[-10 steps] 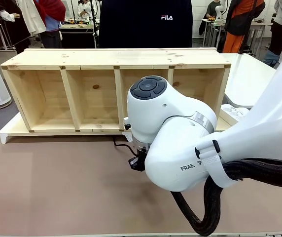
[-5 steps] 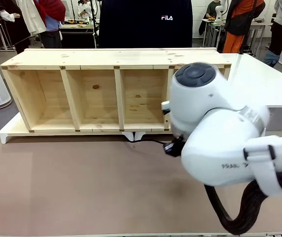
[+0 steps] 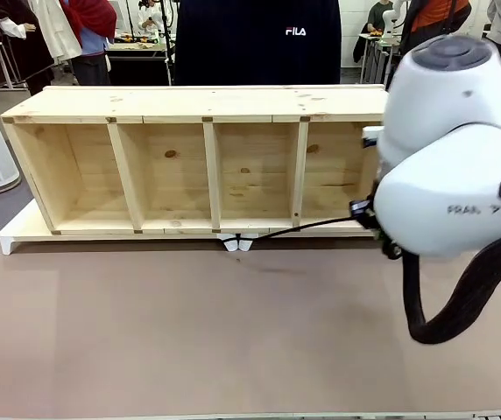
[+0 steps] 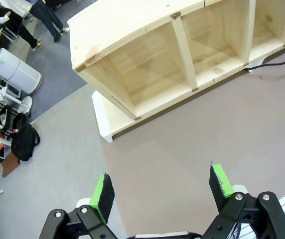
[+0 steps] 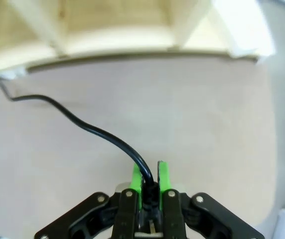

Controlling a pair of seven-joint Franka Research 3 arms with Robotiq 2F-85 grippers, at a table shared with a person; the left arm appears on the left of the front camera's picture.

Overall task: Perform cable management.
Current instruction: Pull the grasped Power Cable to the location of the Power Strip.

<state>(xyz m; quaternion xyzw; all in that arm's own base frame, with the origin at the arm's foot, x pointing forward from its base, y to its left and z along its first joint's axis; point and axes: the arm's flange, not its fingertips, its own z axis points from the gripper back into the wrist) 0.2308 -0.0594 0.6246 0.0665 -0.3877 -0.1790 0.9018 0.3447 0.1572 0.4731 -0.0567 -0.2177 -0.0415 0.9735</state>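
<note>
R gripper [image 5: 150,175] shut on cable [image 5: 95,131], pinched betw pads. Cable runs low along shelf [image 3: 172,103] front to mid base. L gripper [image 4: 161,181] wide open, empty. Step, judged: routing cable. Next: lay slack w/o yanking.

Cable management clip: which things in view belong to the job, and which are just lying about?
Part of the job:
- cable, clamped in the shut right gripper
- wooden shelf, along whose front foot the cable runs

Lying about:
- white appliance on the floor
- black bag on the floor
- left gripper, open and holding nothing
</note>
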